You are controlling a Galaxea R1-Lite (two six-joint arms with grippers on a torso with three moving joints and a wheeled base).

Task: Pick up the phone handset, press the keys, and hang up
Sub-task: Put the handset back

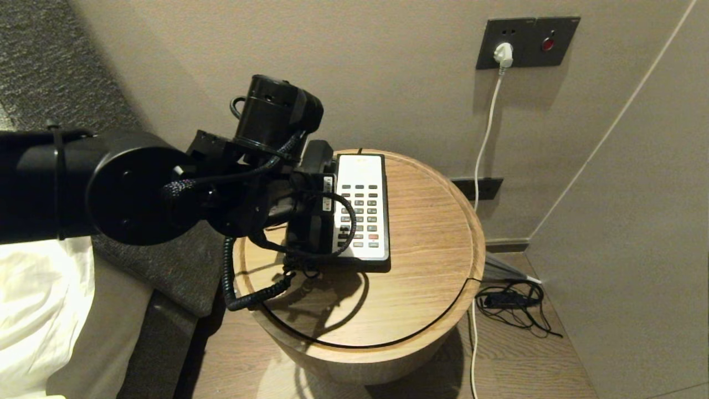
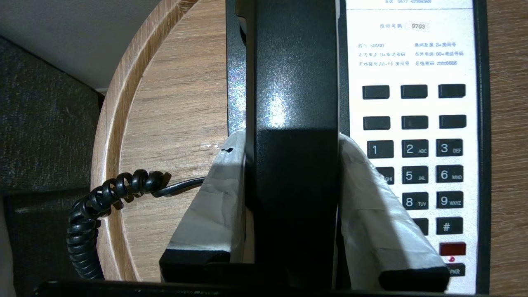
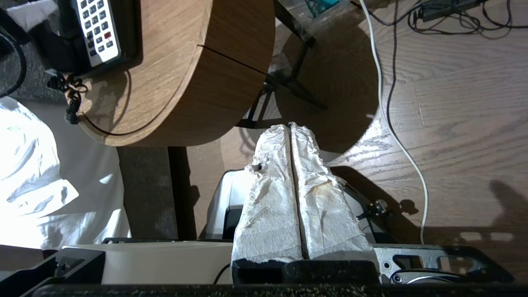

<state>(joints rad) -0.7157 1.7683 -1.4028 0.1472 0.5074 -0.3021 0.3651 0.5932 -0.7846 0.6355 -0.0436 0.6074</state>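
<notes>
The black handset (image 2: 293,82) lies along the left side of the white-faced phone base (image 1: 361,205) on the round wooden table (image 1: 426,266). My left gripper (image 2: 291,138) straddles the handset's middle, its taped fingers (image 2: 218,198) pressed against both sides. In the head view the wrist hides most of the handset (image 1: 317,160). The keypad (image 2: 412,165) shows beside the gripper. The coiled black cord (image 1: 232,277) hangs off the table's near-left edge. My right gripper (image 3: 290,126) is shut and empty, parked low over the floor beside the table.
The wall stands close behind the table, with a socket and white plug (image 1: 503,54) whose cable runs down to the floor. Black cables (image 1: 512,302) lie on the floor to the right. A bed with white linen (image 1: 39,310) is on the left.
</notes>
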